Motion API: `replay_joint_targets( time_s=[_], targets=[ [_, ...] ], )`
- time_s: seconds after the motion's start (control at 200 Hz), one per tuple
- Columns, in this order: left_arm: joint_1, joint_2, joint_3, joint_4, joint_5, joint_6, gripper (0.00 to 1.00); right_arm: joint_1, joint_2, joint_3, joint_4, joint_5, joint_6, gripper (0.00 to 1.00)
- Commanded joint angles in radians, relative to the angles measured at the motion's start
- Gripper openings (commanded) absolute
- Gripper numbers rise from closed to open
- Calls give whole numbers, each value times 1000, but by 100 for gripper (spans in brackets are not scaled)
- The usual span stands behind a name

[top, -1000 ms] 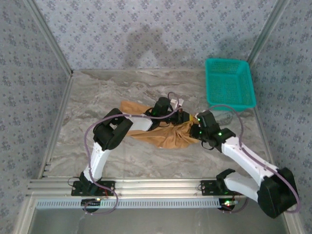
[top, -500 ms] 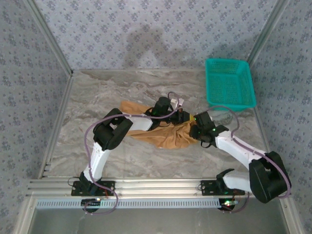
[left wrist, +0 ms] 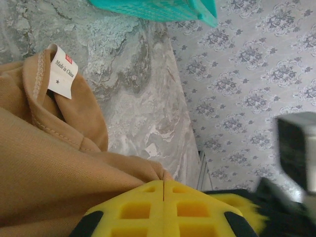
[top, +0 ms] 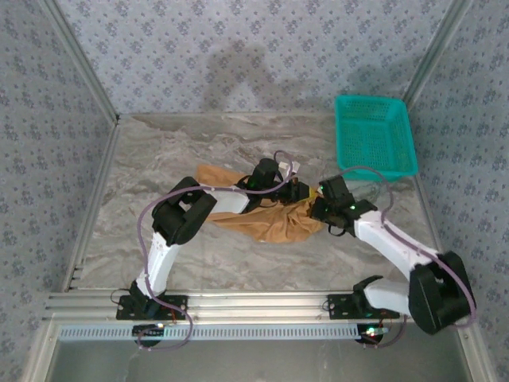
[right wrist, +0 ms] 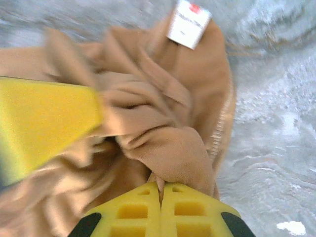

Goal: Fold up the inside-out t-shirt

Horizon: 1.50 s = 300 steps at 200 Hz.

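Both pairs of jaws are clamped on folds of the crumpled t-shirt (top: 274,227) beneath them.

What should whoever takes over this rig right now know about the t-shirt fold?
The left gripper is shut, apparently pinching t-shirt cloth near the white label.
The right gripper is shut on a bunched fold of the same shirt, close beside the other gripper.
The shirt lies crumpled mid-table, seams and label outward. The teal mesh basket sits at the far right, apart from it.
Done: both grips taken. Left: no fold made yet; spread it flat, then fold.
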Motion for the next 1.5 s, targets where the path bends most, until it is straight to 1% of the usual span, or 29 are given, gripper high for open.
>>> replay_joint_targets(
  time_s=[0.0, 0.05, 0.105, 0.205, 0.35, 0.45, 0.49, 0.55, 0.605, 0.615, 0.655, 0.695, 0.745, 0.765, 0.835, 0.969, 1.019, 1.089, 1.204, 1.319, 1.384, 1.494],
  targets=[
    [8, 18, 46, -23, -1, 31, 0, 4, -137, 50, -62, -75, -20, 0],
    [13, 23, 53, -30, -2, 34, 0, 1, -199, 53, -54, -118, -66, 0],
    [17, 28, 61, -42, -5, 38, 0, -5, -260, 50, -29, -160, -72, 0],
    [18, 30, 68, -57, -11, 45, 0, -9, -362, 16, 50, -180, -66, 0],
    [19, 15, 49, -63, -22, 51, 0, -17, -511, -71, 162, -113, -35, 0],
    [20, 3, 30, -61, -30, 51, 0, -22, -597, -136, 213, -47, 23, 0],
    [21, -1, 23, -59, -33, 51, 0, -26, -618, -159, 206, -9, 45, 0],
    [21, -9, 17, -54, -37, 49, 0, -36, -630, -178, 135, 57, 99, 0],
    [19, -13, 12, -52, -42, 46, 0, -44, -623, -183, 0, 142, 202, 0],
    [18, -14, 13, -50, -43, 45, 0, -44, -622, -184, -47, 152, 223, 1],
    [15, -16, 11, -48, -48, 42, 0, -48, -615, -197, -124, 182, 253, 4],
    [9, -16, 14, -44, -51, 39, 0, -55, -607, -213, -174, 199, 282, 12],
    [-1, -12, 20, -42, -51, 37, 0, -67, -593, -232, -196, 193, 298, 28],
    [-5, -9, 23, -42, -51, 36, 0, -71, -585, -237, -196, 185, 303, 33],
    [-20, -2, 34, -41, -50, 33, 0, -79, -558, -240, -224, 170, 305, 38],
    [-35, 10, 38, -42, -50, 31, 0, -85, -507, -193, -229, 150, 257, 39],
    [-36, 11, 37, -41, -50, 30, 0, -85, -484, -169, -206, 141, 192, 36],
    [-38, 12, 34, -39, -50, 29, 0, -84, -433, -134, -173, 82, 128, 31],
    [-38, 16, 35, -42, -52, 31, 0, -82, -302, -88, -160, -11, 43, 29],
    [-38, 23, 43, -46, -50, 32, 0, -70, -163, -61, -139, -63, 7, 18],
    [-38, 25, 45, -46, -48, 31, 0, -52, -108, -52, -118, -73, -7, 19],
    [-39, 26, 47, -50, -47, 33, 0, -23, -29, -17, -116, -50, -19, 25]
  ],
)
